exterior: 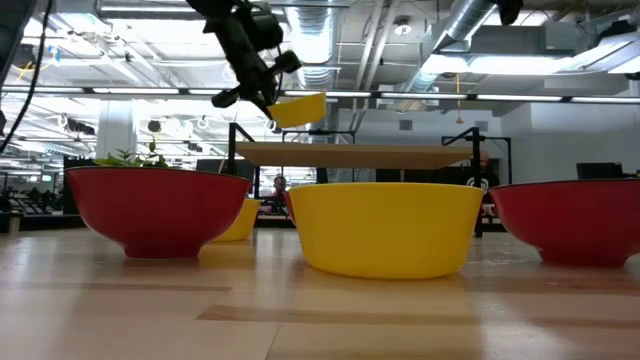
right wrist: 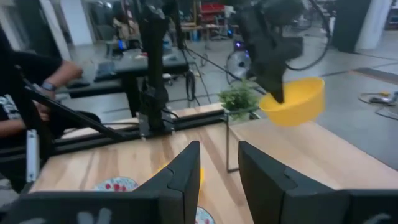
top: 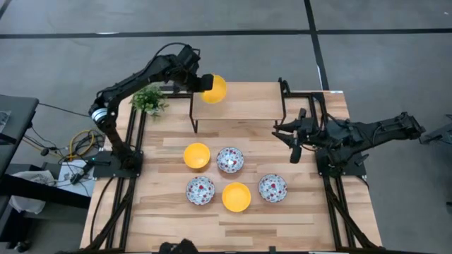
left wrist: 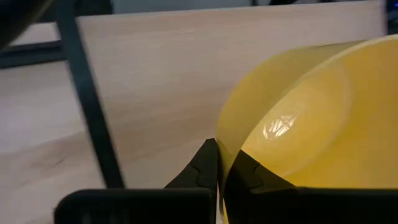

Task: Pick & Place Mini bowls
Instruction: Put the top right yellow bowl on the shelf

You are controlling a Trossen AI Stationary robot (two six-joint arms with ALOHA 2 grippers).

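Your left tool (top: pixel 203 83) is clamped on 1 yellow mini bowl (top: pixel 215 89), carried just above the raised shelf (top: pixel 247 102). The other 5 bowls (top: pixel 217 177) wait on the desk (top: pixel 311 219), and your right tool (top: pixel 294 144), fingers apart, holds nothing

I see even overhead light from ceiling strips (exterior: pixel 130 90); soft shadows on the table (top: pixel 240 219). Glare spot inside the yellow bowl (left wrist: pixel 280 126). Right wrist view motion-blurred.
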